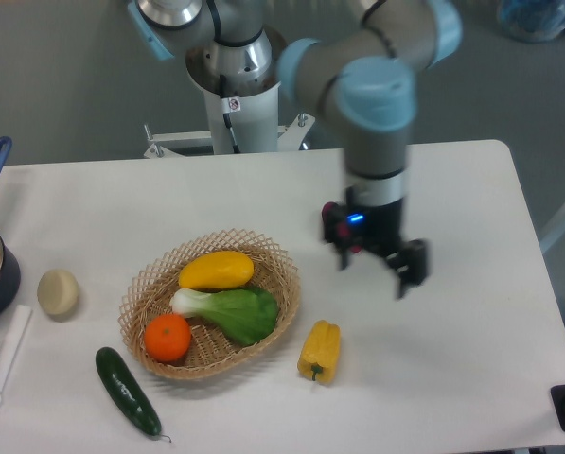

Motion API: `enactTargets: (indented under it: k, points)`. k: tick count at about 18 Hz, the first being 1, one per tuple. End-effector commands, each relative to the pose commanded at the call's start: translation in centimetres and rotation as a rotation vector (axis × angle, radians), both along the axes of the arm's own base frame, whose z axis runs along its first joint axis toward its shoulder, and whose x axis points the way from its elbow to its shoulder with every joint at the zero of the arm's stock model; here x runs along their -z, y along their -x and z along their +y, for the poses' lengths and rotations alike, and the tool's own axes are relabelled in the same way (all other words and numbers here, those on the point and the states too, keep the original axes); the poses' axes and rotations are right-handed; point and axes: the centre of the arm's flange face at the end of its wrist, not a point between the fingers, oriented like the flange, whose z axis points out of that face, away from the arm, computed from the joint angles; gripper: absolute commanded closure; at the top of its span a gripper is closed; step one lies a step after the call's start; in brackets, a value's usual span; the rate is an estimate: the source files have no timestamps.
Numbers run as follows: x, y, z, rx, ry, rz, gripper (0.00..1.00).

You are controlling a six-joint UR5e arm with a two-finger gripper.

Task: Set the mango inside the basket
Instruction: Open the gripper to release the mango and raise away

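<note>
Now my two-finger gripper (377, 262) hangs w/ fingers spread, holding nothing, over bare table right of the shallow tan wicker basket (280, 267); smooth oval yellow mango (216, 270) lies inside, long axis roughly across the basket, well left of the tool.

Mango (216, 270) yellow-orange; basket (283, 305) tan wicker; orange (167, 338) orange; bell pepper (320, 351) yellow; cucumber (127, 392) dark green.

basket (284, 284) crowded with mango (216, 270), greens (237, 313), orange (167, 338), pepper (320, 351) beside rim
</note>
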Motion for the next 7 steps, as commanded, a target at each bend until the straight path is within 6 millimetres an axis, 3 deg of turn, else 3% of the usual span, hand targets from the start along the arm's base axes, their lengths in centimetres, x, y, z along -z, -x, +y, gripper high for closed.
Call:
enactTargets:
  k: [3, 7]
  points:
    - [-0.6, 1.9, -2.7, -0.016, 0.023, 0.016, 0.0]
    - [-3.1, 3.1, -8.4, -0.036, 0.014, 0.012, 0.0]
